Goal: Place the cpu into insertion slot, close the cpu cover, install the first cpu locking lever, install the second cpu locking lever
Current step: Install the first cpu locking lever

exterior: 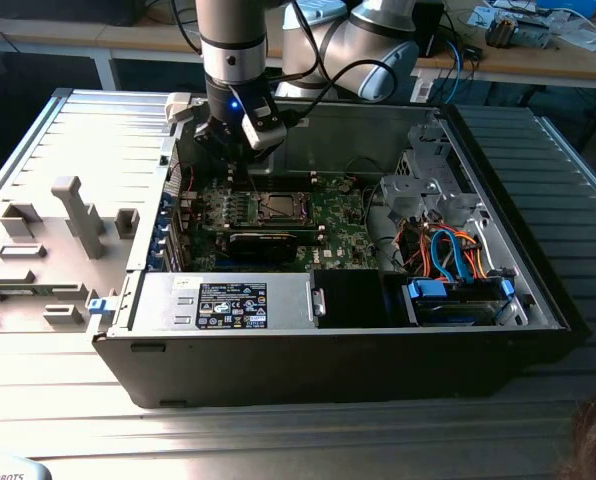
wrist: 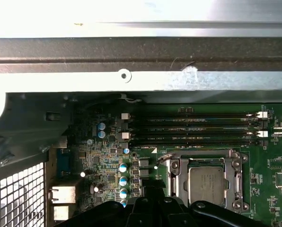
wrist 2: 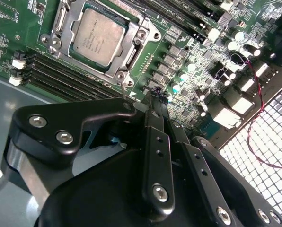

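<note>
I see the arm reaching straight down into the open computer case, its gripper hanging at about ten o'clock from the insertion slot in the exterior view. The matt black fingers look pressed together with nothing between them, their tips near the green circuit board. The cpu, a flat square with a dull silver-grey top, lies seated in the slot, and the cpu cover, a thin grey metal frame, lies flat around it. In the first wrist view the cpu shows just beyond the black gripper body
</note>
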Robot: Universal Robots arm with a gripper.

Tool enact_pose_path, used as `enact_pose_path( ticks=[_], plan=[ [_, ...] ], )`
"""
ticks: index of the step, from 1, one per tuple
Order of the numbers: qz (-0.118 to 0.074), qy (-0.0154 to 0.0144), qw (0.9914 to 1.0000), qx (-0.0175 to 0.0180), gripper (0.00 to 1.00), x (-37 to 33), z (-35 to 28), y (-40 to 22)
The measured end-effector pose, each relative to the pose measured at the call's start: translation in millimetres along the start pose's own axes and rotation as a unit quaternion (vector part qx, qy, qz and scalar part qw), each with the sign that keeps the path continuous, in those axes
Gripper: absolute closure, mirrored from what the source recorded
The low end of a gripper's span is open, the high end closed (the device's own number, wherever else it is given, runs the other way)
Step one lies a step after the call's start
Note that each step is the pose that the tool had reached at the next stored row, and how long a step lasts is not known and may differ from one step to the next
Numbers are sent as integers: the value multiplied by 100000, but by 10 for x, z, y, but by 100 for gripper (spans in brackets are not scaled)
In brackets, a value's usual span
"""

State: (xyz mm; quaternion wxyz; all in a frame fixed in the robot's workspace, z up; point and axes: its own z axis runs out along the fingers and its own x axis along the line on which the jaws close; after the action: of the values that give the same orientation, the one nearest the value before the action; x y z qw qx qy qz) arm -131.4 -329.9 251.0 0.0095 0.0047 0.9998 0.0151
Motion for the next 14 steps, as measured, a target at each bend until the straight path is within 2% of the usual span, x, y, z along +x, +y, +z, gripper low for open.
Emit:
enact_pose_path(
  ticks=[5,14],
  plan=[
    [-28,-54,100000,-1,89,21,-10,0],
    [-16,-143,100000,-3,89,40,-87,2]
  ],
)
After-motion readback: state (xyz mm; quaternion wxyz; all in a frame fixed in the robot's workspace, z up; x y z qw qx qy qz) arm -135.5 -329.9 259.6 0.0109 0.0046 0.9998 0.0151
